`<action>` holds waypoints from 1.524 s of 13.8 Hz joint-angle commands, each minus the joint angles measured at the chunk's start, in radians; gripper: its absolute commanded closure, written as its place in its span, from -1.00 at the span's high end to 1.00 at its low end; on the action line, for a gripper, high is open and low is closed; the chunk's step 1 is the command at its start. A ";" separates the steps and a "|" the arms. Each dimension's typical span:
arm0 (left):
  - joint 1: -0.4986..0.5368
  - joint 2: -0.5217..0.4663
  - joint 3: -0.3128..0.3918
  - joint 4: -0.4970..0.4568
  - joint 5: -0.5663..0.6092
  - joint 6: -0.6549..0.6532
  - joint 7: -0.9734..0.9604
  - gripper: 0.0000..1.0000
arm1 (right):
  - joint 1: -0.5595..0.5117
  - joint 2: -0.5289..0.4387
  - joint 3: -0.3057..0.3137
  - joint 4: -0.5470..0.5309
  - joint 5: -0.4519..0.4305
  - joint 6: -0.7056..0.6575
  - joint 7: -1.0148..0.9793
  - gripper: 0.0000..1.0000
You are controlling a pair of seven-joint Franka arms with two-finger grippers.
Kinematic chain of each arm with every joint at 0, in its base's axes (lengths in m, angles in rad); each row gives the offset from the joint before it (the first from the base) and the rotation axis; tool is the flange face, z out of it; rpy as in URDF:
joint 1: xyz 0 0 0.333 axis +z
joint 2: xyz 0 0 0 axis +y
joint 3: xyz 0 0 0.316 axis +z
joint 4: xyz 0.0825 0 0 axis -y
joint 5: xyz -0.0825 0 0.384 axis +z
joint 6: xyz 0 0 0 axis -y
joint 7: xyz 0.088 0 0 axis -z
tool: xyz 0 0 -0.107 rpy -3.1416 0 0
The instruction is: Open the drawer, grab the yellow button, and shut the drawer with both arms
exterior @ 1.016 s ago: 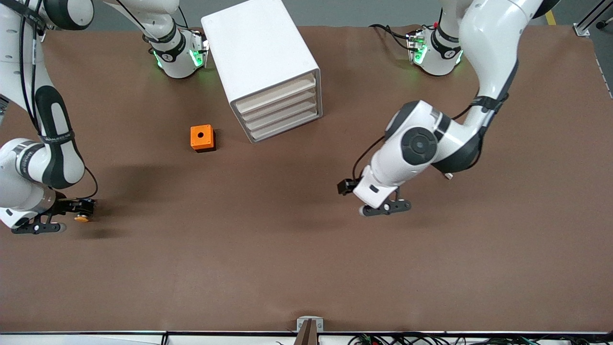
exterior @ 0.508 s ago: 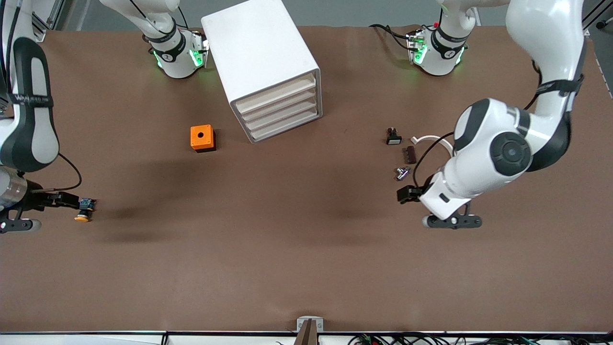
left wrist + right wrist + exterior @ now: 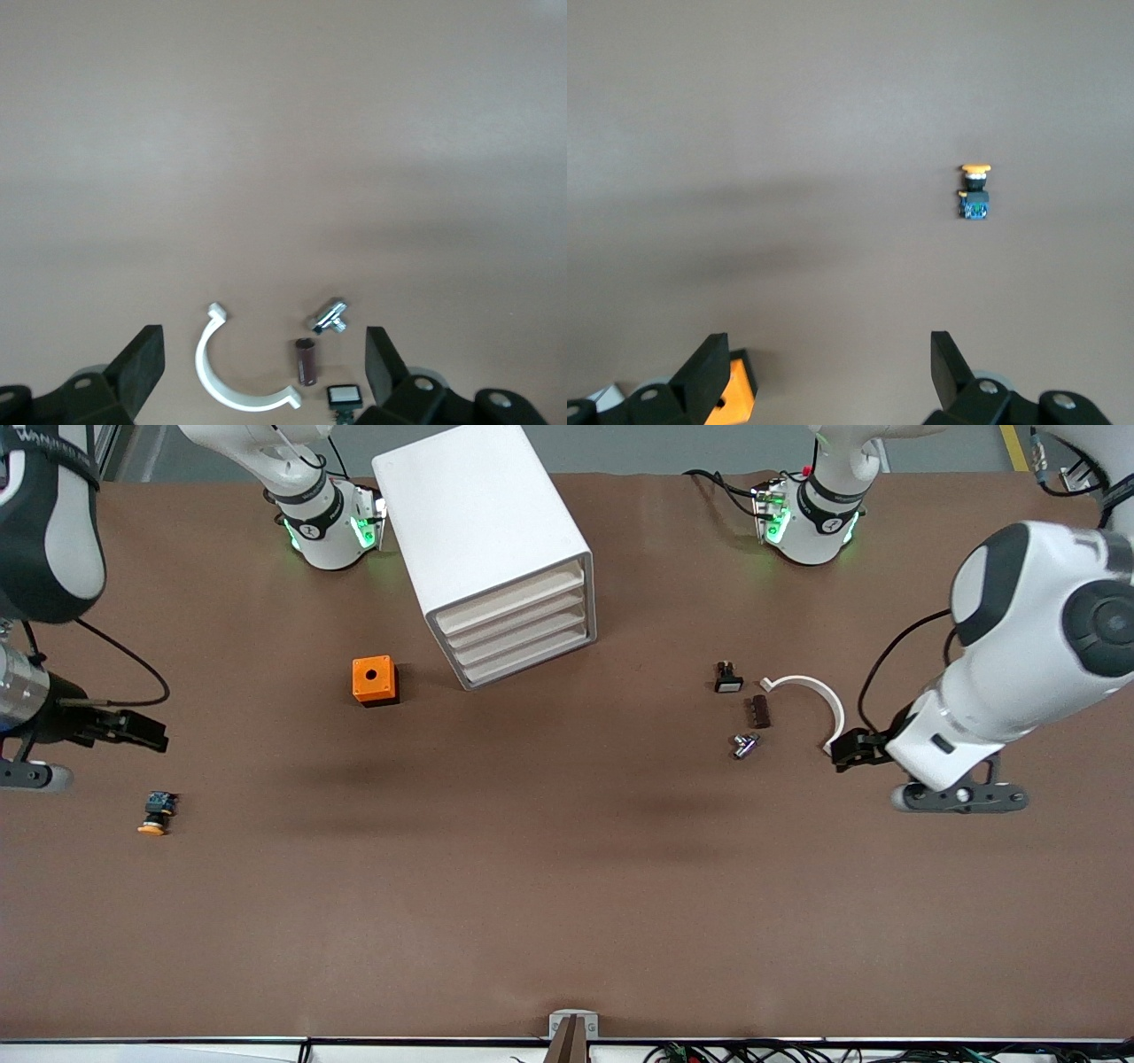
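- Desk [image 3: 567, 886]: brown surface carrying all the items; both arm bases stand along its edge farthest from the front camera
- Cabinet [image 3: 483, 540]: white, boxy, set at an angle, taken here as the landmark; four white drawers stacked in its front face
- Drawer [image 3: 514, 622]: all four fronts sit flush with the cabinet face, none pulled out
- Left arm: bent up in the air toward its own end of the desk, well apart from the cabinet; left pincer [image 3: 264, 367] hangs over bare desk just beside the small parts, fingers [image 3: 142, 359] spread wide, nothing between them
- Right arm: raised at its own end of the desk, well apart from the cabinet; right pincer [image 3: 824, 367] is over bare desk, fingers [image 3: 709, 363] spread wide, holding nothing
- Orange cube [image 3: 374, 679]: round hole in its top, on the desk near the cabinet's front corner, toward the right arm's end
- White curved clip [image 3: 811, 695]: on the desk well apart from the cabinet, toward the left arm's end
- Dark cylinder [image 3: 758, 711], small black part with a white face [image 3: 727, 678] and a small metal fitting [image 3: 743, 745]: clustered just beside the clip, on its cabinet side
- Button [image 3: 156, 813]: orange-yellow cap, dark blue body, lying on its side on the desk; well apart from the cabinet toward the right arm's end and nearer the front camera than the cabinet; clear of the right pincer
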 commanded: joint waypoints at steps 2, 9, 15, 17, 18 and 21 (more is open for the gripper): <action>-0.006 -0.145 0.073 -0.080 -0.071 -0.043 0.004 1.00 | -0.008 0.007 -0.006 0.080 0.015 -0.074 -0.002 1.00; -0.008 -0.318 0.110 -0.178 -0.073 -0.083 0.004 1.00 | -0.014 0.008 -0.013 0.142 0.026 -0.145 0.001 1.00; 0.014 -0.351 0.110 -0.209 -0.116 -0.090 0.087 1.00 | -0.008 0.014 -0.012 0.172 0.028 -0.165 0.004 1.00; 0.012 -0.346 0.117 -0.206 -0.116 -0.090 0.082 1.00 | -0.008 0.008 -0.006 0.172 0.035 -0.166 0.001 1.00; 0.009 -0.346 0.136 -0.205 -0.116 -0.092 0.085 1.00 | -0.011 0.007 -0.004 0.174 0.037 -0.165 -0.001 1.00; 0.001 -0.346 0.137 -0.202 -0.114 -0.092 0.084 1.00 | -0.005 0.008 0.004 0.174 0.038 -0.155 -0.002 1.00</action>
